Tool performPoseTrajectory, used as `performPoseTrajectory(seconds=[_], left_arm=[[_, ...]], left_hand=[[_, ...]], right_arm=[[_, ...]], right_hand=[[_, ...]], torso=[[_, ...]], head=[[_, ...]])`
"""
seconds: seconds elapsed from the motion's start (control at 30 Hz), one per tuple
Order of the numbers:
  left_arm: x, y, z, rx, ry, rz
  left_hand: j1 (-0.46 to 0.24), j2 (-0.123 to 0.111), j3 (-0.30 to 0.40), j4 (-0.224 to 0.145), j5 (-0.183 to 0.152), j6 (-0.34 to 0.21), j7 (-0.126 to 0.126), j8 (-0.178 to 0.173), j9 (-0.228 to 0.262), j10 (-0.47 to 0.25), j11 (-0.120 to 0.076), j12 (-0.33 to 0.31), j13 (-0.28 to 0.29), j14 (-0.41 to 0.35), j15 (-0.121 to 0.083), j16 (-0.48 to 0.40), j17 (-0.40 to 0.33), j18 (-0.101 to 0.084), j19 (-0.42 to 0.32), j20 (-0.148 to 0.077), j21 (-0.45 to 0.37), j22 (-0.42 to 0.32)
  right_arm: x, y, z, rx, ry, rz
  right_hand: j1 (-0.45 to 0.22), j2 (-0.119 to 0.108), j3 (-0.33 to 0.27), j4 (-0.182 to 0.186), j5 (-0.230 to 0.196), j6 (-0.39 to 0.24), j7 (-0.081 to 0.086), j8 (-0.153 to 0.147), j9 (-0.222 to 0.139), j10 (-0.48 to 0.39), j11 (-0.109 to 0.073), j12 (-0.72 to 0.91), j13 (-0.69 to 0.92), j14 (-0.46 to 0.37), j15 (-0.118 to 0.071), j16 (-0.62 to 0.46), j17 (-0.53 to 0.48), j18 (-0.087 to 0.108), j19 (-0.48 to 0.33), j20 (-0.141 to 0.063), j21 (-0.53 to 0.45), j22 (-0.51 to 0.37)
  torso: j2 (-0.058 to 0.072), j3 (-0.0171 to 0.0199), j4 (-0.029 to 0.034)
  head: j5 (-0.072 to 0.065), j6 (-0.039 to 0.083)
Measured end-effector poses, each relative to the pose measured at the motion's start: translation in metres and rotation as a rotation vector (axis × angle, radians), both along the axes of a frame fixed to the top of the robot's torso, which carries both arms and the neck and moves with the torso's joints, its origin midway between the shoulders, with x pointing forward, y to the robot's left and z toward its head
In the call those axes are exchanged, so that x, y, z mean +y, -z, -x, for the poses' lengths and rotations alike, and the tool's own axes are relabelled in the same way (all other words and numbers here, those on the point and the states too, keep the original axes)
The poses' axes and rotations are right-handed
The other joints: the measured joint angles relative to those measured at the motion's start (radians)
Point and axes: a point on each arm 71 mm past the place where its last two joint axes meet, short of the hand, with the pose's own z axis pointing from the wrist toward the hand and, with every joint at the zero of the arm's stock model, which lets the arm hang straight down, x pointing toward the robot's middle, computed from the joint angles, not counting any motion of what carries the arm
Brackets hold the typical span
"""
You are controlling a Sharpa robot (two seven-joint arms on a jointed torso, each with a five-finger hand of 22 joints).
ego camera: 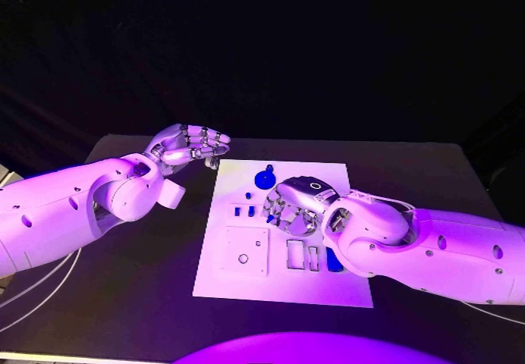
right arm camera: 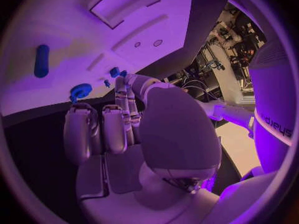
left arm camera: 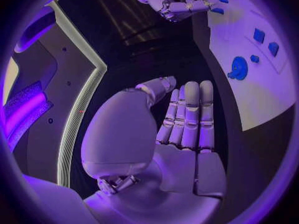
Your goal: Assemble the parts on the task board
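With fingers curled around nothing, the right hand (ego camera: pixel 293 206) hovers over the white plastic task board (ego camera: pixel 235 284), seemingly readying to pick small blue parts (ego camera: pixel 247 211), while the left hand (ego camera: pixel 190 145), empty and partly open, waits at ten o'clock.

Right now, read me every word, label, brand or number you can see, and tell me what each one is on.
"sharpa": turned sideways and partly cut off, on the white casing at the rim of the right wrist view.
Task board: no words or numbers can be read on it.
Nothing else bears readable text.

A black table (ego camera: pixel 131 303) stands before a dark backdrop (ego camera: pixel 328 61).
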Motion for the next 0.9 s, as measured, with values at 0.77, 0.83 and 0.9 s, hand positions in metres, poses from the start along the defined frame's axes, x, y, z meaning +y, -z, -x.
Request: performPoseTrajectory(seconds=[0.77, 0.83, 0.9], left_arm=[[-0.01, -0.001, 0.0, 0.0, -0.026, 0.015], [-0.01, -0.001, 0.0, 0.0, -0.027, 0.016], [-0.01, -0.001, 0.0, 0.0, -0.027, 0.016]], left_hand=[[0.0, 0.0, 0.0, 0.0, 0.0, 0.0, 0.0, 0.005, 0.001, 0.0, 0.0, 0.0, 0.0, 0.0, 0.0, 0.0, 0.0, 0.0, 0.0, 0.0, 0.0, 0.0], [0.0, 0.0, 0.0, 0.0, 0.0, 0.0, 0.0, 0.005, 0.001, 0.0, 0.0, 0.0, 0.0, 0.0, 0.0, 0.0, 0.0, 0.0, 0.0, 0.0, 0.0, 0.0], [0.0, 0.0, 0.0, 0.0, 0.0, 0.0, 0.0, 0.005, 0.001, 0.0, 0.0, 0.0, 0.0, 0.0, 0.0, 0.0, 0.0, 0.0, 0.0, 0.0, 0.0, 0.0]], right_arm=[[0.025, 0.033, 0.012, 0.075, -0.045, 0.019], [0.025, 0.035, 0.012, 0.078, -0.045, 0.021], [0.026, 0.036, 0.013, 0.08, -0.046, 0.022]], right_hand=[[-0.004, -0.004, 0.0, 0.0, 0.005, -0.003, 0.002, -0.003, 0.006, 0.0, 0.0, 0.0, 0.0, 0.0, 0.0, 0.0, -0.002, 0.0, 0.0, 0.0, 0.008, 0.0], [-0.005, -0.005, 0.0, 0.0, 0.006, -0.004, 0.003, -0.003, 0.013, 0.0, 0.0, 0.0, 0.0, 0.0, 0.0, 0.0, -0.002, 0.0, 0.0, 0.0, 0.008, 0.0], [-0.005, -0.005, 0.0, 0.0, 0.006, -0.004, 0.003, 0.0, 0.013, 0.0, 0.0, 0.0, 0.0, 0.0, 0.0, 0.0, -0.002, 0.0, 0.0, 0.0, 0.008, 0.0]], torso=[[0.002, 0.0028, -0.0013], [0.002, 0.0027, -0.0013], [0.002, 0.0025, -0.0013]], head=[[0.032, -0.012], [0.033, -0.012], [0.035, -0.012]])
